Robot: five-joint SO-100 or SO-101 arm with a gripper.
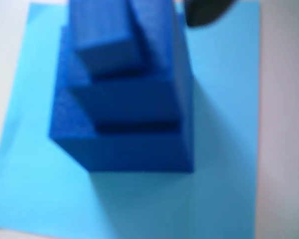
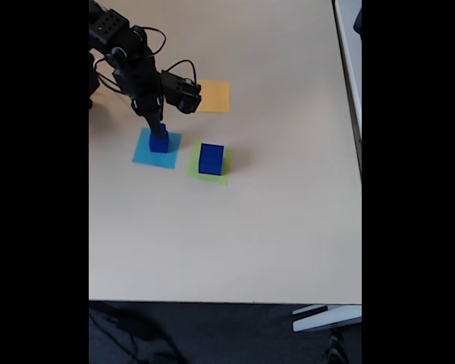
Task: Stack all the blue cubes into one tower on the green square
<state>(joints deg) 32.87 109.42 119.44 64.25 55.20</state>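
Note:
Three blue cubes (image 1: 124,99) stand stacked in steps on a light-blue paper square (image 1: 224,124), blurred in the wrist view. In the fixed view this small tower (image 2: 160,141) sits on the light-blue square (image 2: 148,155), and my gripper (image 2: 158,127) points down right at its top. One dark finger (image 1: 207,12) shows at the top edge of the wrist view, beside the upper cube. How the jaws stand is unclear. A larger blue cube (image 2: 211,158) stands alone on the green square (image 2: 195,168), to the right of the tower.
An orange paper square (image 2: 214,96) lies behind the two other squares. The arm's base (image 2: 106,34) and its cables are at the table's back left. The table's edge (image 2: 349,152) runs along the right.

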